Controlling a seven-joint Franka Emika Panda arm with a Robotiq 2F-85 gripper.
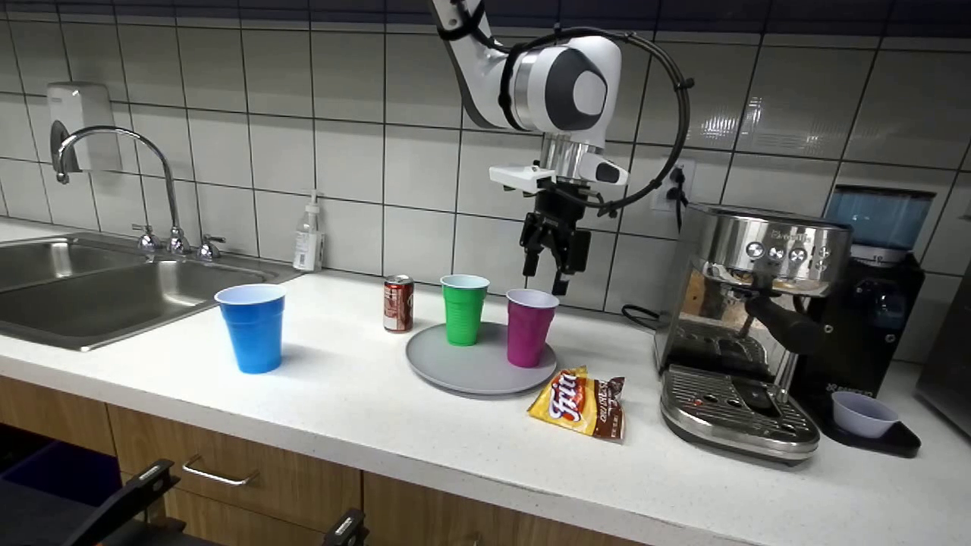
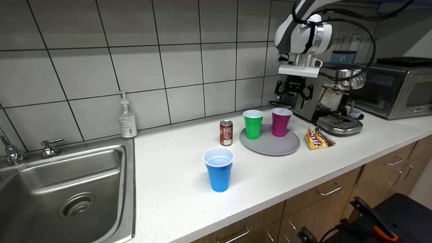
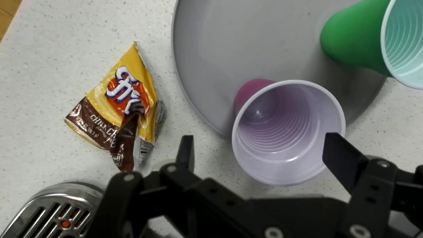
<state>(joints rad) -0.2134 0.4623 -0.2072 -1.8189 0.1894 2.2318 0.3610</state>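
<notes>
"Purple cup (image 3: 287,132): where does it stand?"

"Upright on the grey plate (image 3: 231,49), at the side toward the coffee machine (image 1: 728,341). Its white rim faces up, and its pale, ridged inside shows in the wrist view."

"And the gripper (image 2: 292,98)?"

"Spread wide, holding nothing. In an exterior view it hangs above the purple cup with a gap between them; seen from the wrist, most of the cup's mouth falls within its span."

"What shares the plate?"

"A green cup (image 3: 357,39), upright too, standing apart from the purple one."

"Anything close by?"

"A bag (image 1: 580,406), yellow, red and brown, lies crumpled on the white counter (image 1: 334,394), just beside the plate and near the machine. On the sink's side of the plate, a red can (image 1: 398,303) stands near the green cup."

"I see a blue cup (image 1: 254,330) as well."

"Upright on the counter, well apart from the plate, toward the sink (image 2: 128,195). A pump bottle (image 1: 309,239) stands by the tiled wall (image 2: 182,64), at the sink's corner."

"And past the machine?"

"A black grinder (image 1: 872,318) with a pale bowl (image 1: 865,413) at its foot, then a boxy appliance (image 2: 398,91)."
</notes>
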